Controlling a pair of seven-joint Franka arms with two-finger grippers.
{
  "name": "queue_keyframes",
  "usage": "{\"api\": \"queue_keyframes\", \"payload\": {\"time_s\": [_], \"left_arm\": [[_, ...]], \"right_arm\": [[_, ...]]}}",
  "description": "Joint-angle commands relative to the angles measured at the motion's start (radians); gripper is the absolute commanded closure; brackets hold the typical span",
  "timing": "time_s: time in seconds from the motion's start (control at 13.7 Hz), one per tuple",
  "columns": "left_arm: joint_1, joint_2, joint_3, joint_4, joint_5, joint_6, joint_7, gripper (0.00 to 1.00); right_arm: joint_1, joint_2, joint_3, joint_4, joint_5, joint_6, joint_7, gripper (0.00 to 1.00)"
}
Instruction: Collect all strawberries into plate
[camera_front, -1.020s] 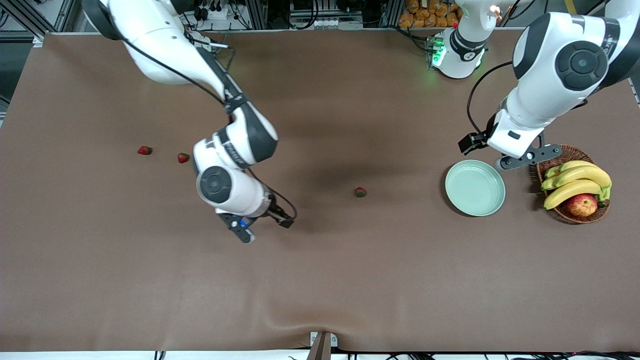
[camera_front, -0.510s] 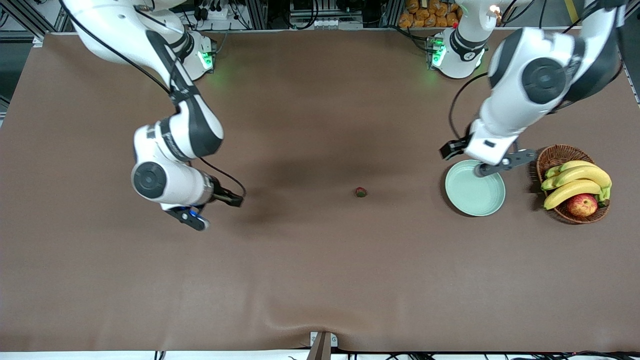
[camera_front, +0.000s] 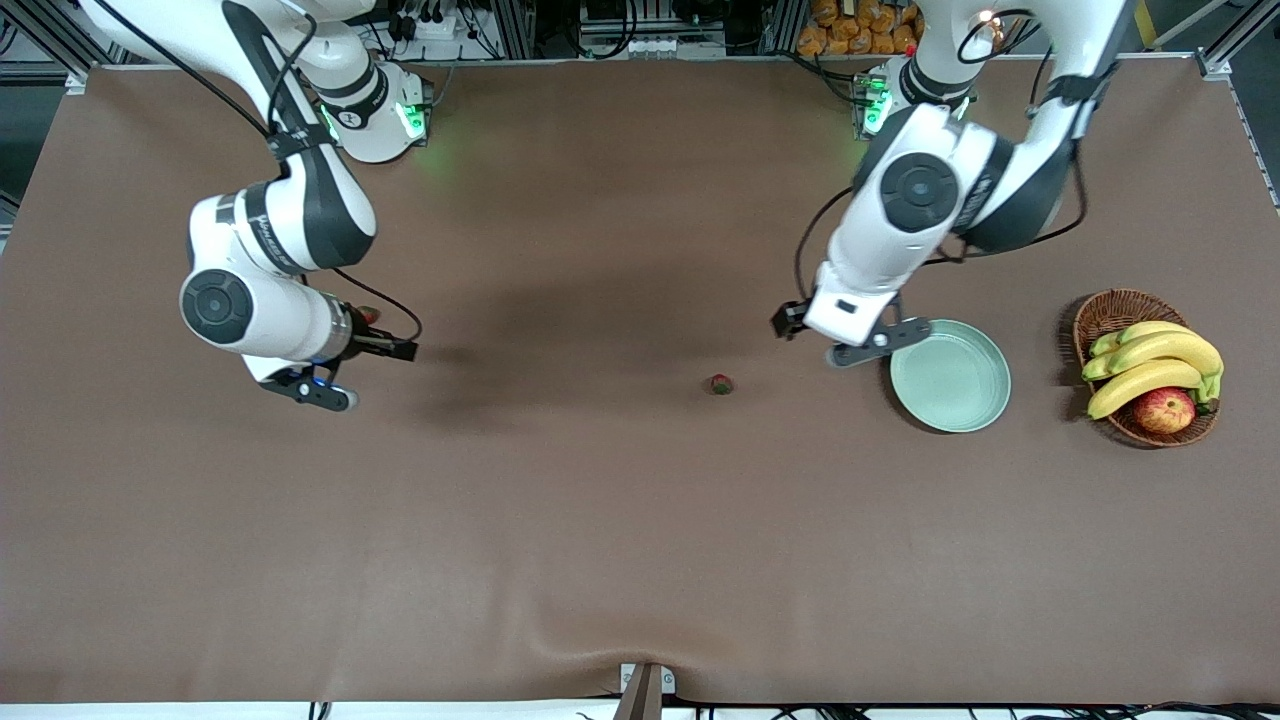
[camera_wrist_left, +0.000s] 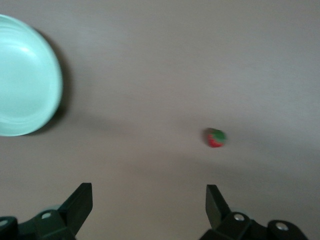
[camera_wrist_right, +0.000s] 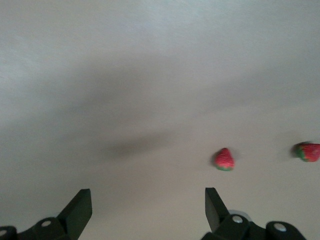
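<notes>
Strawberries lay on the table, none on the plate (camera_front: 950, 375): one (camera_front: 720, 384) beside it, two (camera_wrist_right: 224, 159) under the right arm. Both the left gripper (camera_wrist_left: 148, 200) and right gripper (camera_wrist_right: 147, 202) hovered spread, empty. Small, soft, probably light; pinch gently across the sides.

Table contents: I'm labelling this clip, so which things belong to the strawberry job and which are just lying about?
Job:
strawberry mid-table
two strawberries under the right arm
plate
left gripper, right gripper, both open

Lying about:
basket
bananas
apple
</notes>
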Motion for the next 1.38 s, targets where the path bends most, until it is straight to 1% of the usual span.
{"api": "queue_keyframes", "payload": {"time_s": [0.0,0.07,0.22,0.29,0.44,0.51,0.66,0.73,0.8,0.87,0.95,1.09,1.31], "left_arm": [[-0.02,0.104,0.002,0.03,0.02,0.105,-0.042,0.0],[-0.033,0.123,0.002,0.024,0.02,0.157,-0.088,0.0],[-0.076,0.184,0.007,0.036,0.021,0.213,-0.133,0.0],[-0.087,0.215,0.01,0.038,0.049,0.248,-0.13,0.0],[-0.087,0.281,0.01,0.062,0.196,0.302,-0.139,0.0],[-0.089,0.305,0.008,0.083,0.218,0.305,-0.141,0.01],[-0.101,0.335,0.008,0.097,0.225,0.308,-0.121,0.04],[-0.11,0.367,0.01,0.122,0.238,0.313,-0.118,0.07],[-0.112,0.405,0.008,0.152,0.276,0.313,-0.119,0.15],[-0.122,0.44,0.007,0.188,0.299,0.313,-0.121,0.18],[-0.145,0.471,0.008,0.217,0.301,0.313,-0.128,0.18],[-0.173,0.499,0.013,0.237,0.299,0.313,-0.136,0.2],[-0.173,0.5,0.015,0.225,0.302,0.31,-0.133,0.25]], "right_arm": [[-0.095,-0.082,0.033,-0.141,-0.051,0.069,-0.11,0.0],[-0.114,-0.094,0.031,-0.185,-0.052,0.122,-0.168,0.0],[-0.165,-0.088,0.029,-0.253,-0.052,0.216,-0.208,0.0],[-0.168,-0.088,0.029,-0.283,-0.052,0.257,-0.227,0.0],[-0.179,-0.086,0.029,-0.322,-0.052,0.294,-0.231,0.0],[-0.183,-0.086,0.029,-0.34,-0.052,0.299,-0.231,0.0],[-0.186,-0.083,0.029,-0.386,-0.052,0.349,-0.233,0.0],[-0.192,-0.077,0.028,-0.409,-0.052,0.38,-0.233,0.04],[-0.2,-0.068,0.028,-0.419,-0.052,0.394,-0.234,0.08],[-0.203,-0.059,0.029,-0.42,-0.052,0.396,-0.234,0.12],[-0.203,-0.057,0.029,-0.42,-0.052,0.394,-0.234,0.18],[-0.202,-0.051,0.029,-0.425,-0.052,0.394,-0.234,0.2],[-0.205,-0.027,0.029,-0.431,-0.052,0.423,-0.236,0.21]]}}
